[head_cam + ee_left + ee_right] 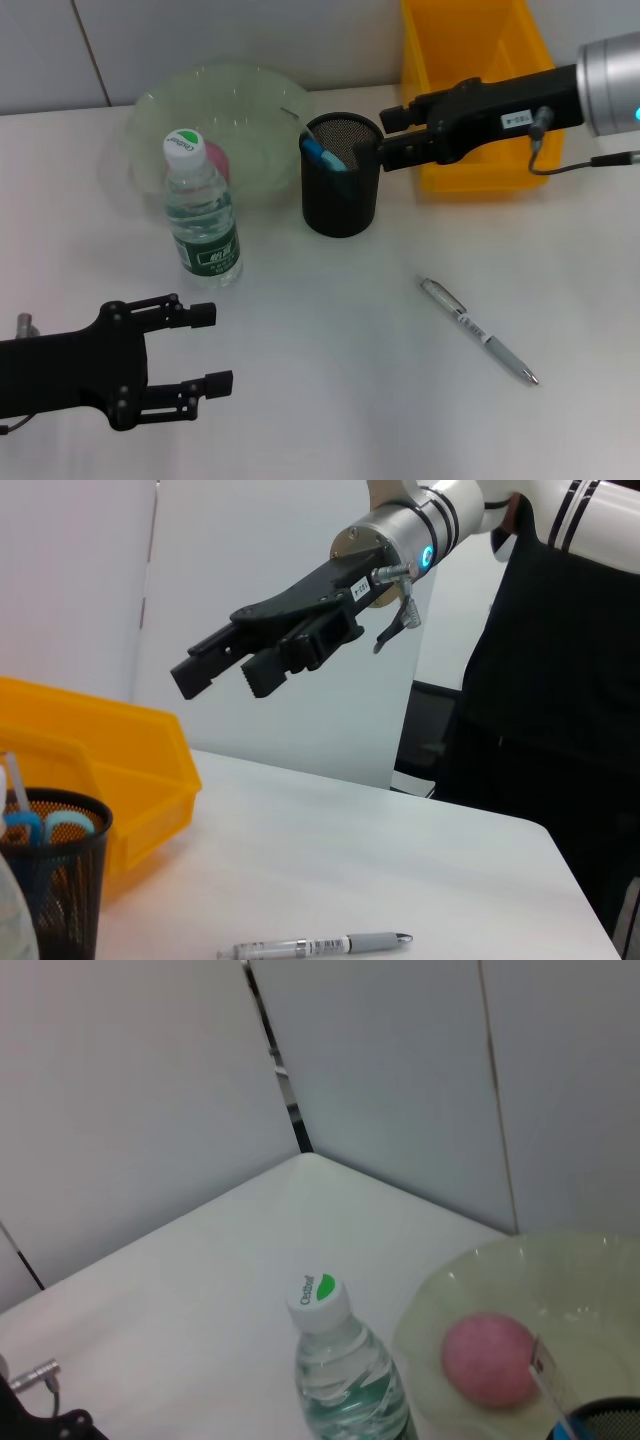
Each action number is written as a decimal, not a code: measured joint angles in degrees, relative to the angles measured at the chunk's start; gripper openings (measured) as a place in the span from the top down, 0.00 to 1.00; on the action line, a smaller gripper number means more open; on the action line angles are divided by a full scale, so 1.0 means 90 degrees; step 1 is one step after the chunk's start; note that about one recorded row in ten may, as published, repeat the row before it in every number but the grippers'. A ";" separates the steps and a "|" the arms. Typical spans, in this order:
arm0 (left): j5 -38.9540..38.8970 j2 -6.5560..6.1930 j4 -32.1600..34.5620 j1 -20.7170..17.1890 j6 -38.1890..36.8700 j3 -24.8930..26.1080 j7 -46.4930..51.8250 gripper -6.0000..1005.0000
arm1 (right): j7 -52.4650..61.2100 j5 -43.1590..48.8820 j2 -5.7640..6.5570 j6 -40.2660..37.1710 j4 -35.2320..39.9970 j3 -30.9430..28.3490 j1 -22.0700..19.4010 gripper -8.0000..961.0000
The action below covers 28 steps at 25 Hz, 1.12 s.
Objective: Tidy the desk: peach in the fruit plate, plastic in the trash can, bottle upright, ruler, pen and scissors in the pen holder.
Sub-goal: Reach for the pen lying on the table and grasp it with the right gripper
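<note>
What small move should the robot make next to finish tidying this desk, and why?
Probably the right gripper, open, higher than the pen holder but off to its side, should swing toward the pen, which lies flat on the table and looks like the only item still out of place. The peach sits in the fruit plate, and the bottle stands upright.

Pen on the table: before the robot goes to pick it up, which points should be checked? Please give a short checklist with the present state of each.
1. Pen lies free on the table, nothing touching it: ok.
2. Right gripper empty, higher than the pen holder rim but off to its side, away from the pen: ok.
3. Left gripper open and empty, near the table's front: ok.
4. Room in the pen holder, which already holds blue-handled items: cannot tell.
5. Bottle upright: ok.
6. Peach in the fruit plate: ok.
</note>
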<state>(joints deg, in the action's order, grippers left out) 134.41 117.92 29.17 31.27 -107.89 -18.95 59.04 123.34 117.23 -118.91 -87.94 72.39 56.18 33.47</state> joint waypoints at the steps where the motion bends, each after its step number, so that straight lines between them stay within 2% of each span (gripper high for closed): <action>1: -0.0002 0.0010 0.0008 0.0021 0.0000 -0.0002 -0.0005 0.24 | 0.0092 0.0015 0.0008 -0.0066 0.0017 -0.0049 0.0011 0.26; 8: -0.0005 0.0033 0.0018 0.0116 0.0010 -0.0065 0.0010 0.24 | 0.0708 0.0447 0.0050 -0.0492 0.0075 -0.0188 0.0057 0.26; 15: 0.0003 0.0028 0.0056 0.0186 0.0014 -0.0073 0.0026 0.24 | 0.1055 0.0933 0.0031 -0.0781 0.0164 -0.0038 0.0169 0.26; 22: 0.0023 0.0017 0.0073 0.0195 0.0016 -0.0073 0.0005 0.24 | 0.1532 0.1700 0.0033 -0.1113 0.0150 0.0164 0.0492 0.26; 28: 0.0026 0.0014 0.0085 0.0216 0.0024 -0.0072 -0.0016 0.24 | 0.1586 0.1761 0.0025 -0.1115 0.0143 0.0287 0.0542 0.26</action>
<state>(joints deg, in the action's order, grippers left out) 134.64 118.05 29.93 33.21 -107.68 -19.60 58.89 137.61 133.08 -118.68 -97.97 73.67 58.77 38.35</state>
